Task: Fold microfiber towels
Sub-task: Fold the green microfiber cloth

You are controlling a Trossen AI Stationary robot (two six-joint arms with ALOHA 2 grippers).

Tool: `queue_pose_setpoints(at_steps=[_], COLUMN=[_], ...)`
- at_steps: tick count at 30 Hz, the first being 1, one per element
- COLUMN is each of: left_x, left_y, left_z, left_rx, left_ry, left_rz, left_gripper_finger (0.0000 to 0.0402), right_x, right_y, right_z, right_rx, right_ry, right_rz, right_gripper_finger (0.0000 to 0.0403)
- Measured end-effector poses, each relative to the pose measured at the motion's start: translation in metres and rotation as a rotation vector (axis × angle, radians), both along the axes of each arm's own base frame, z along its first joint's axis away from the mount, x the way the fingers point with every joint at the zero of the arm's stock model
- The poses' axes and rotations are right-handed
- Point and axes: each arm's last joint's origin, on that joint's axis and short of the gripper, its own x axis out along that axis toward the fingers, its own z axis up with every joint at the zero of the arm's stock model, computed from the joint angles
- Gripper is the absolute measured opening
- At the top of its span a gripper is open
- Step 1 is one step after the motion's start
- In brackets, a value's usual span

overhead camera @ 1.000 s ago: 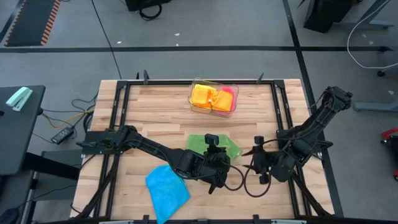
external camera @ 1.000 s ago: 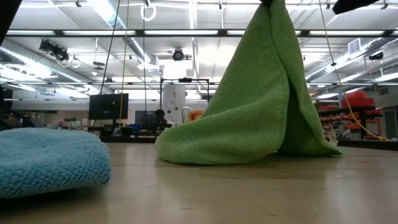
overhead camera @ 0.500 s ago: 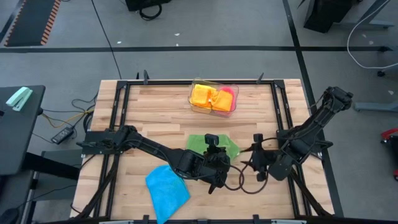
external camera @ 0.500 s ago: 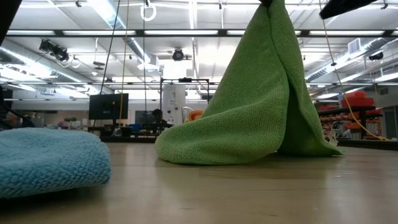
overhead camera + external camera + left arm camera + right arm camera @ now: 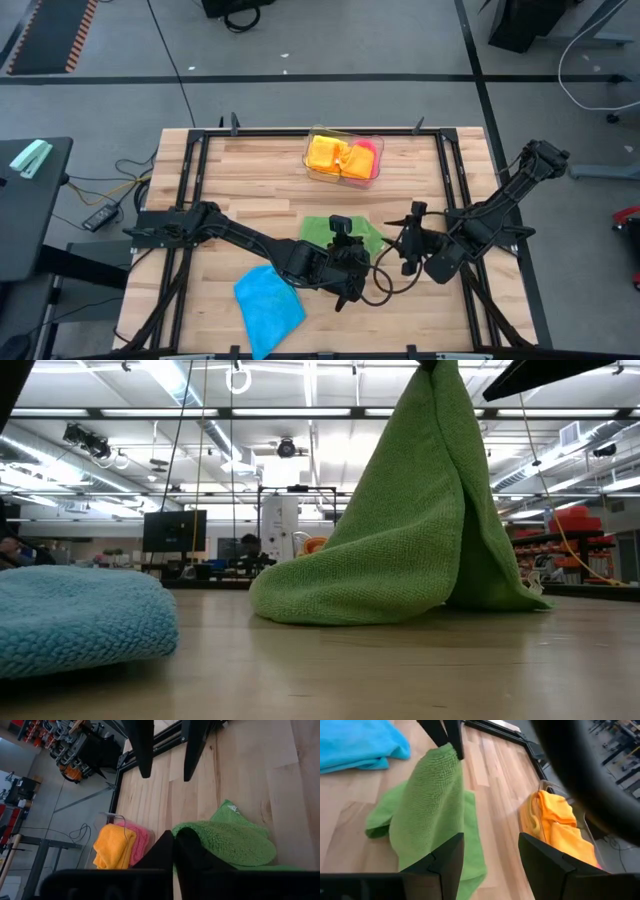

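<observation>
The left gripper (image 5: 174, 851) has its two dark fingers pressed together on a raised fold of the green towel (image 5: 231, 842), whose lower part spreads over the wooden table (image 5: 240, 765). Beyond the towel, the right gripper (image 5: 168, 751) hangs over the planks with its fingers apart. An orange towel (image 5: 114, 847) and a pink towel (image 5: 142, 838) lie bunched side by side, touching.

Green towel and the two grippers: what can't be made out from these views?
- Green towel: its pinched top is cut off by the low view's upper edge; from above the left gripper covers it.
- Right gripper: open, but whether its fingers touch the towel is unclear.
- Clear tray: the orange towels hide most of the pink towel.
</observation>
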Motion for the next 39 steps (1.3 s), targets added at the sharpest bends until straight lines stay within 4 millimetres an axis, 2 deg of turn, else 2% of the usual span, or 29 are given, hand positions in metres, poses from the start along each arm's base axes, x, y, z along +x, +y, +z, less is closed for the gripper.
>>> queue_pose_setpoints(at_steps=[6,10,13,18,22,26,30,34,39], left_x=[0.0,0.0,0.0,0.0,0.0,0.0,0.0,0.0,0.0], left_y=[0.0,0.0,0.0,0.0,0.0,0.0,0.0,0.0,0.0], left_z=[0.0,0.0,0.0,0.0,0.0,0.0,0.0,0.0,0.0], left_rx=[-0.008,-0.009,-0.009,-0.009,-0.009,-0.009,-0.011,-0.02,-0.021], left_ry=[0.003,0.003,0.003,0.003,0.003,0.003,0.004,0.008,0.008], left_rz=[-0.006,-0.007,-0.007,-0.007,-0.007,-0.007,-0.009,-0.017,-0.017], left_gripper_finger=[0.0021,0.003,0.002,0.001,0.0026,0.003,0.0013,0.0009,0.003], right_x=[0.0,-0.001,-0.002,-0.009,-0.014,-0.014,-0.011,-0.007,-0.003], right_y=[0.003,0.007,0.015,0.033,0.043,0.042,0.036,0.024,0.007], right_z=[-0.002,-0.004,-0.003,0.002,0.005,0.004,0.004,0.001,-0.002], right_rx=[0.095,0.209,0.279,0.291,0.267,0.238,0.209,0.165,0.068], right_ry=[0.044,0.117,0.149,0.139,0.11,0.1,0.087,0.081,0.044], right_rz=[0.044,0.132,0.217,0.402,0.483,0.455,0.393,0.267,0.072], right_gripper_finger=[0.0197,0.0197,0.0197,0.0197,0.0197,0.0197,0.0197,0.0197,0.0197])
